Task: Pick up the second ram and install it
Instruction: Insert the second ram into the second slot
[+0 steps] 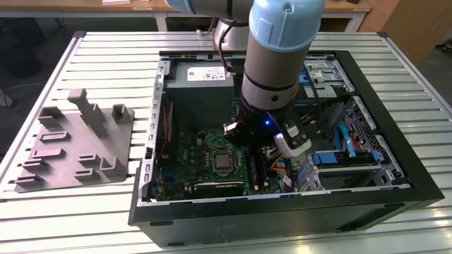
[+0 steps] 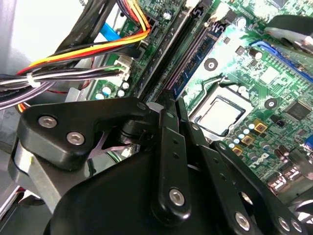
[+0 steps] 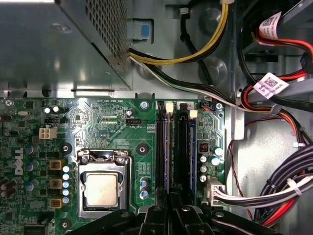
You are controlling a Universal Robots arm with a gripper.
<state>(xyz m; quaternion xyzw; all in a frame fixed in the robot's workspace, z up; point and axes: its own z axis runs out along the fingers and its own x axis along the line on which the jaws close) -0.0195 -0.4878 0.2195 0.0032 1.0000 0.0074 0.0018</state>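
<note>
This is looking like a robotics lab or electronics workshop. An open desktop computer case [image 1: 395,174] is lying on a slatted metal workbench [image 1: 42,217] at the frame's centre, its green motherboard [image 1: 205,164] showing. A grey moulded parts fixture [image 1: 74,140] is sitting at the left. A robot arm [image 1: 276,63] is reaching into the case. Wooden desks [image 1: 84,6] are running along the top edge.

A: Entry one, print on record?
B: White label [image 1: 209,74] on the power supply [image 1: 201,100], beyond the processor socket [image 1: 223,161]. The wording cannot be made out.
A: Entry two?
B: Two white barcode tags [image 3: 270,85] on cables [image 3: 286,45], well apart from the socket. There is also white lettering on the motherboard [image 3: 107,122] beside the socket. Only the word DELL on the board is legible.
</note>
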